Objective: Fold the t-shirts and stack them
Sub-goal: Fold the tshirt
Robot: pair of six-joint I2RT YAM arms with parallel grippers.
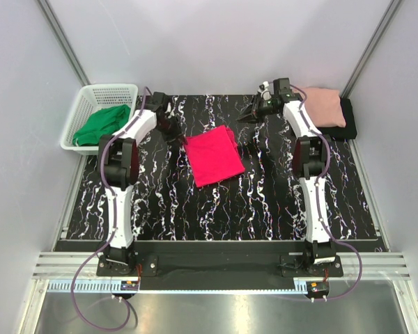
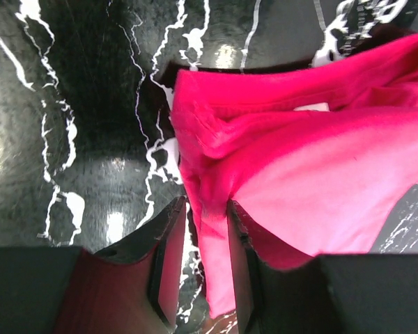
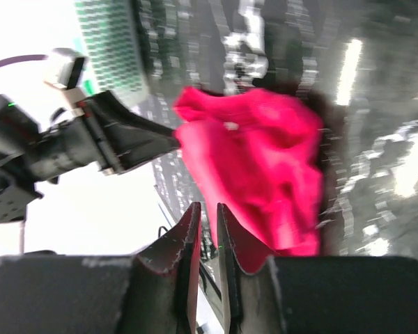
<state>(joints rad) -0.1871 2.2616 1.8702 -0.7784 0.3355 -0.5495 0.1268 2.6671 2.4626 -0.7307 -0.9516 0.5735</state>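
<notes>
Left arm (image 1: 118,202) stretched up-frame, elbow bent; left pincer (image 1: 173,131) low, upper centre-left, jaws slightly parted. Right arm (image 1: 313,195) mirrored; right pincer (image 1: 245,117) raised, upper centre-right, jaws narrowly apart.

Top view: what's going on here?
Shirt folding. The crimson t-shirt lies folded mid-table. The left gripper sits low at its far-left corner, jaws apart with the shirt's edge between them, unclamped. The right gripper hangs clear of it near the far edge, holding nothing. A salmon t-shirt rests on a black t-shirt in the far right corner; green cloth is in the basket.
</notes>
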